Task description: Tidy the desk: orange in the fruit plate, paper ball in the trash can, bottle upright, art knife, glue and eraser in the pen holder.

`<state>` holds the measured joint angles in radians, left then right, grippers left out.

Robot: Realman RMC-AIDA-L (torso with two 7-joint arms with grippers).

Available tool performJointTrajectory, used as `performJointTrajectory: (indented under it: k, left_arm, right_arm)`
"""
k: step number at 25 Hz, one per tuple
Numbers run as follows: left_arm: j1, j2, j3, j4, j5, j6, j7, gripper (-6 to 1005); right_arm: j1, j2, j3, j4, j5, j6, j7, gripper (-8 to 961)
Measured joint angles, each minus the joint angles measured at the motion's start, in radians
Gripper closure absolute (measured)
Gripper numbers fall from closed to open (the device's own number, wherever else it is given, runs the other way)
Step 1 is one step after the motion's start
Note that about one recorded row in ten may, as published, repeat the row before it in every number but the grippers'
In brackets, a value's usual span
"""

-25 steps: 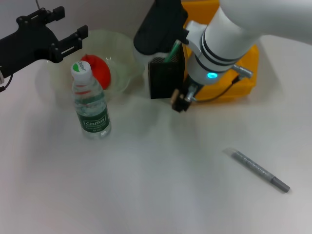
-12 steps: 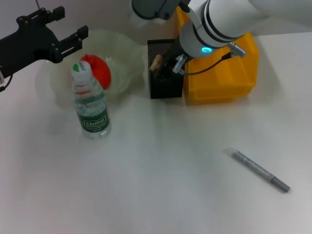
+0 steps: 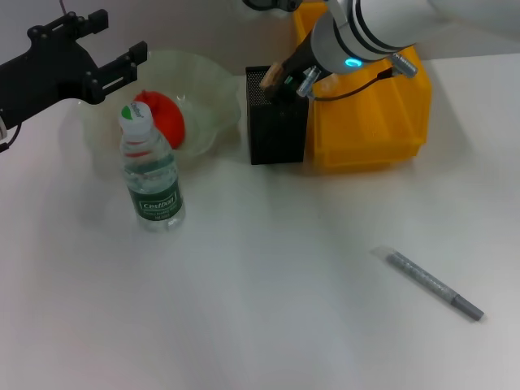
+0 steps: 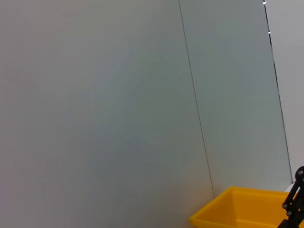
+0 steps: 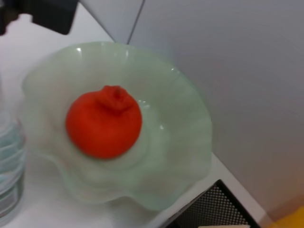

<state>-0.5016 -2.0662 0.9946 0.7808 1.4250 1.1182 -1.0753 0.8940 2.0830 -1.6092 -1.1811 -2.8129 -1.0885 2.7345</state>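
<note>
Right gripper (image 3: pixel 279 79): over the pen holder (image 3: pixel 276 130) near the desk's far edge, fingers pinching the eraser (image 3: pixel 270 75) at its rim.
Left gripper (image 3: pixel 114 69): parked far-left, fingers spread, holding nothing.
Risk: eraser seems tilted across the rim; released off-centre, it could drop outside.
Remaining: grey knife (image 3: pixel 435 284) lies near right edge.

right gripper (image 3: pixel 280 81) raised, eraser (image 3: pixel 270 75) over pen holder (image 3: pixel 276 130)

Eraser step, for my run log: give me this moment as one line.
right gripper: holds eraser over pen holder | left gripper: idle above fruit plate | orange: in plate | bottle: upright
</note>
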Motion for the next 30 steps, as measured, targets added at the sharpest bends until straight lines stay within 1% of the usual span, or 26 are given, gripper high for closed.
performJointTrajectory:
  k: [18, 30]
  left_arm:
    - [-0.012, 0.000, 0.003, -0.002, 0.003, -0.010, 0.000, 314]
    - [-0.014, 0.000, 0.002, -0.001, 0.003, -0.018, 0.000, 313]
  right_arm:
    - [0.055, -0.001, 0.027, 0.187, -0.033, 0.175, -0.017, 476]
    - [0.101, 0.001, 0.017, 0.272, -0.026, 0.217, -0.040, 452]
